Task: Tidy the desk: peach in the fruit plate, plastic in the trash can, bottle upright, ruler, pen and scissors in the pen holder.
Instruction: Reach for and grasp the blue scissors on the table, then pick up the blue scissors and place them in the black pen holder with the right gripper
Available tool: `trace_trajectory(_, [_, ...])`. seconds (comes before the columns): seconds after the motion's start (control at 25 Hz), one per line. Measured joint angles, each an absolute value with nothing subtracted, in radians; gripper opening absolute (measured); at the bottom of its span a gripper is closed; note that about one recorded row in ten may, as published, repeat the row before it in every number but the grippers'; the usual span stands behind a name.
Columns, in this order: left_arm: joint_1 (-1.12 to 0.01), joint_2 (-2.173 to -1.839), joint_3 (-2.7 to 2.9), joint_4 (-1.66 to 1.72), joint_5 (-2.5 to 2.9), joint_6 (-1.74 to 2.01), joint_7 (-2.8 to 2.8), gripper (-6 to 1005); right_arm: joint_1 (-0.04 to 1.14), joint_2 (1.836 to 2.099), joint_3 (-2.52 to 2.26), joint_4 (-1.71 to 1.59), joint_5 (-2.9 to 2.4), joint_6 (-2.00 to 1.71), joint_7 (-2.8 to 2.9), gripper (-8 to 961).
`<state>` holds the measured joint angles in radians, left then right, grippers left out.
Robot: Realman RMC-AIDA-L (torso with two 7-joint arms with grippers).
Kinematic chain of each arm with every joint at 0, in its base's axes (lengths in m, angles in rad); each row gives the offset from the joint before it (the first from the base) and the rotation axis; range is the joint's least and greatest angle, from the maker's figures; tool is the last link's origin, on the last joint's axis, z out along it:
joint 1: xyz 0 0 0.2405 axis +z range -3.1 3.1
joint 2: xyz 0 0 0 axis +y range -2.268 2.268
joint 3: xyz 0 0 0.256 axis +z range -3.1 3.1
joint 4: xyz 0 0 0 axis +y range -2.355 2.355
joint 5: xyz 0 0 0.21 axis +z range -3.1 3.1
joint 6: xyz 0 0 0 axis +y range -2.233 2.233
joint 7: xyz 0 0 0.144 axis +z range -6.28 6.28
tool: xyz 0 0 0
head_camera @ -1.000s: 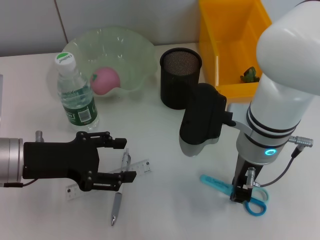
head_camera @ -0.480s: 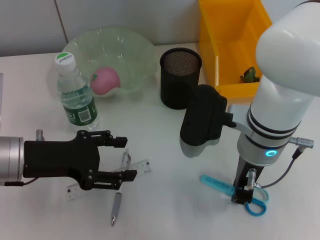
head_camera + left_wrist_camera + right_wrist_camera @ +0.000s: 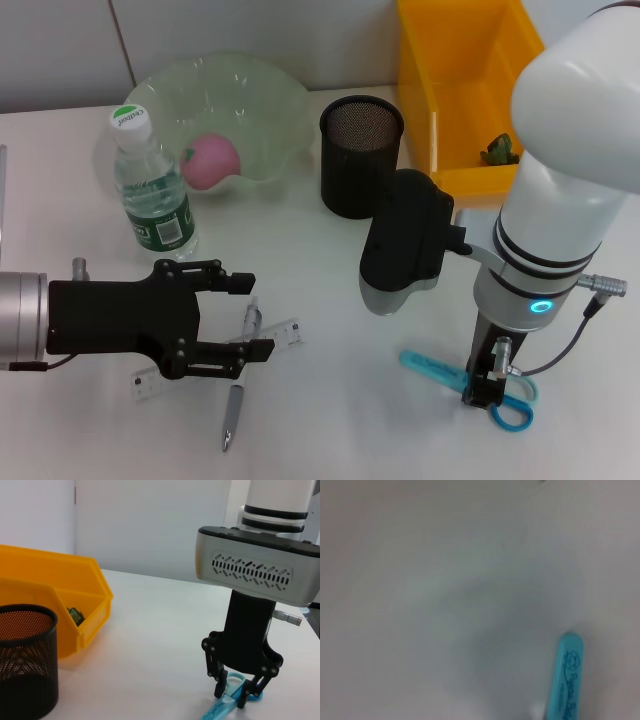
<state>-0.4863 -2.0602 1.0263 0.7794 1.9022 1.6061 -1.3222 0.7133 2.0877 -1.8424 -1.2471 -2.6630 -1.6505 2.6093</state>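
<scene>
At 5 o'clock on the white table (image 3: 330, 420), right end effector (image 3: 487, 390) points straight down with its black fingers closed narrow around the light-blue plastic scissors (image 3: 470, 385), just ahead of the handle loops, blade sheath lying flat and pointing toward 10 o'clock; left wrist view confirms the fingers (image 3: 218, 686) pinching the scissors (image 3: 225, 706) at table level. Right wrist view shows only the sheath tip (image 3: 567, 680) on bare table. At 8 o'clock, left end effector (image 3: 250, 316) sits horizontal, black fingers spread wide, holding nothing, straddling the upper end of the grey pen (image 3: 238, 385), which lies across the clear plastic ruler (image 3: 285, 335). Black mesh pen holder (image 3: 361, 155) stands at 12 o'clock. Yellow plastic bin (image 3: 455, 90) sits at 1 o'clock with a small green scrap (image 3: 498, 150) inside. Pink peach (image 3: 212, 160) rests in the translucent green wavy fruit plate (image 3: 265, 100) at 11 o'clock. Clear water bottle with green label and white cap (image 3: 152, 195) stands upright at 10 o'clock, just beside the plate's front rim.
</scene>
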Motion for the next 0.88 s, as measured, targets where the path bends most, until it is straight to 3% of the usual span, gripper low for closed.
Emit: trace_trajectory(0.88, [-0.489, -2.059, 1.026, 0.779, 1.908, 1.604, -1.320, 770, 0.702, 2.088, -1.834, -1.261, -2.661, -1.647, 2.611, 260])
